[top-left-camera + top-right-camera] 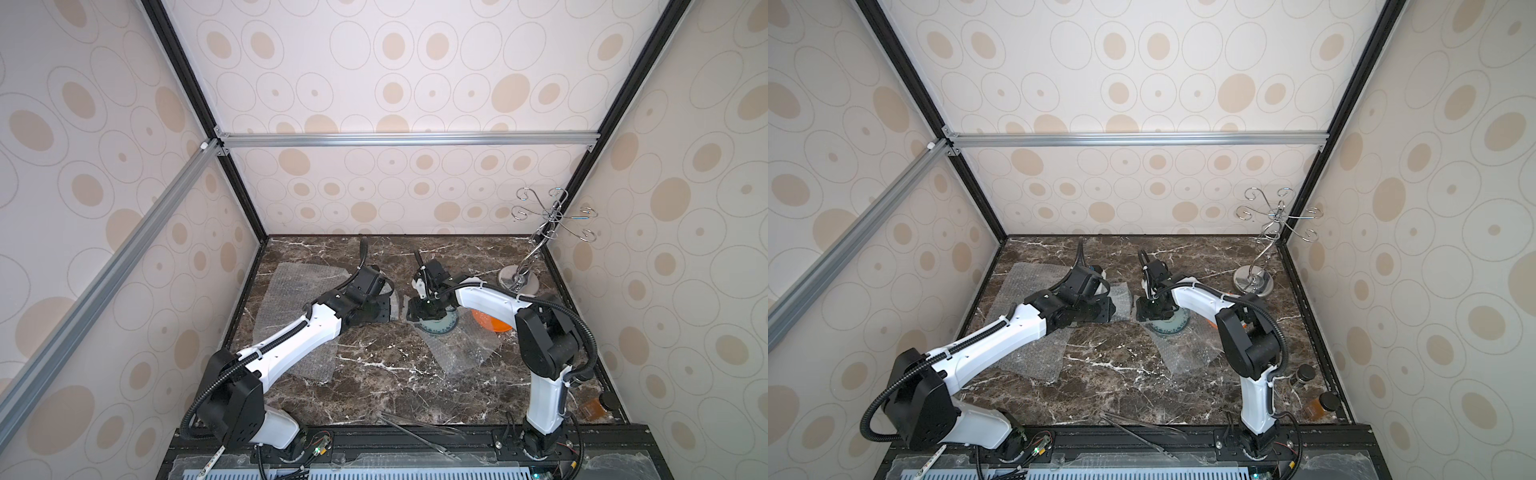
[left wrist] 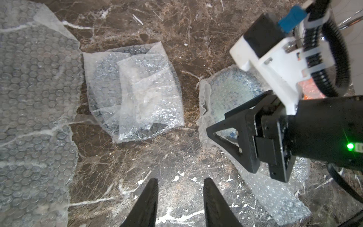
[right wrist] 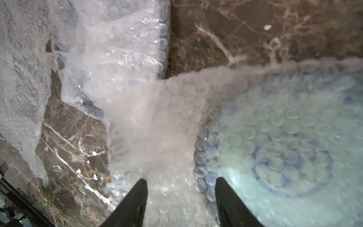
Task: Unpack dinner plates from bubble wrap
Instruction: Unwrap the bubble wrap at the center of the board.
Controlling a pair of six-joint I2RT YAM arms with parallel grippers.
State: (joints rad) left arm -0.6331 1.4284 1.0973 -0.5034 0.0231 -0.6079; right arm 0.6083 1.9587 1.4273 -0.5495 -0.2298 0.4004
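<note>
Orange plate (image 1: 491, 323): partly under bubble wrap on the bench (image 1: 374, 374), just beside the right arm. Not yet clear.
Pale green-rimmed plate (image 3: 290, 149): flat on its own sheet, with bubble wrap (image 3: 153, 127) over the whole plate. Still covered.
Right jaws: partly open, straddling the wrap at the plate's edge. The wrap lies between them, not pinched. Probably placed there to nip the wrap and peel it clear.
Black plate (image 2: 100, 86): inside the folded bundle (image 2: 149, 88), showing dark through the bubbles. Not yet unwrapped.
Left jaws: partly open and empty, over bare bench between the bundle and the pale plate. Well placed to steady either one.
Spent sheet (image 2: 35, 98): lies flat beyond the bundle, clear of the working area.
</note>
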